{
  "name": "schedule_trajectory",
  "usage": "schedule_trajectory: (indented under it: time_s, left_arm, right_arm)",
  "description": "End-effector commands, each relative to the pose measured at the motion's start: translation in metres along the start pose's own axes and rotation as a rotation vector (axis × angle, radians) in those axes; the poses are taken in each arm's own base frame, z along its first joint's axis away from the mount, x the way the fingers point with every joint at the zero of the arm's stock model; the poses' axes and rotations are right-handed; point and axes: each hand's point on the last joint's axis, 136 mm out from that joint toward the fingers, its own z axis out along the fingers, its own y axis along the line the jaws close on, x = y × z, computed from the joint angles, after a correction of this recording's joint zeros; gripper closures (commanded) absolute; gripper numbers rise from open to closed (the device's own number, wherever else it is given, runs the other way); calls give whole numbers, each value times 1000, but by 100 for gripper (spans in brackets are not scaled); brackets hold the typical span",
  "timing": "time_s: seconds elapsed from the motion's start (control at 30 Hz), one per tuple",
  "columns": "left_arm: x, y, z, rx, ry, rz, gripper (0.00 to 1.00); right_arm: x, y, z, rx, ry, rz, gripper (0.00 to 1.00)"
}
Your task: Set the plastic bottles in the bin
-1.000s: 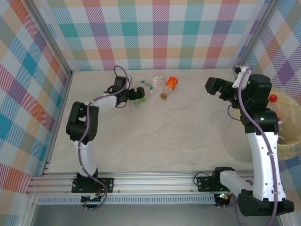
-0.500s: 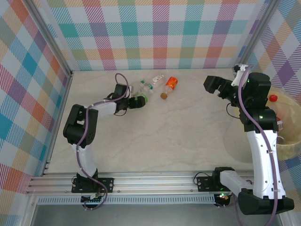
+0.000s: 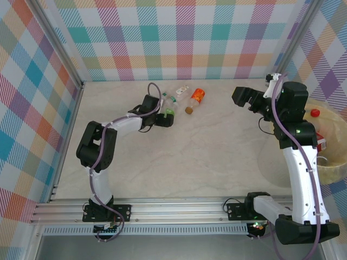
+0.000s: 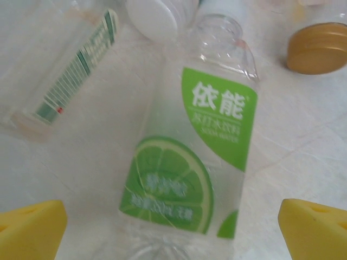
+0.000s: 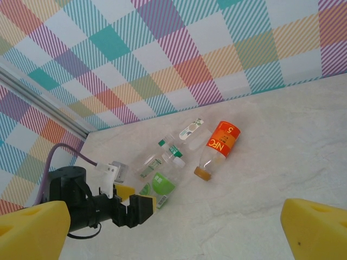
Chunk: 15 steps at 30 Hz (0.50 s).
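With my left gripper (image 4: 172, 232) gaping empty around the green-label bottle (image 4: 217, 124), I judge it light, slick, crushable: grip the labelled middle.

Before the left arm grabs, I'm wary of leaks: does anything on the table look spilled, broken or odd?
Nothing stands out. The lime-label bottle, between the open left fingers, and the orange bottle lie on their sides on the table; no spill or damage shows.
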Motion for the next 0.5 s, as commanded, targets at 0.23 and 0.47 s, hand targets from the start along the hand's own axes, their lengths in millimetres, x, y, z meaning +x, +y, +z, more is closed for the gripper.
schedule_trajectory:
  time_s: [0.23,0.47]
  left_arm:
    - [6,4,25,-115,62,135,10]
    - [9,-5,31,-103,75,149,33]
  right_arm:
    - [-8,9,-5,-24,-38,-20,0]
    - [-1,9,2,-34,-11,-11,0]
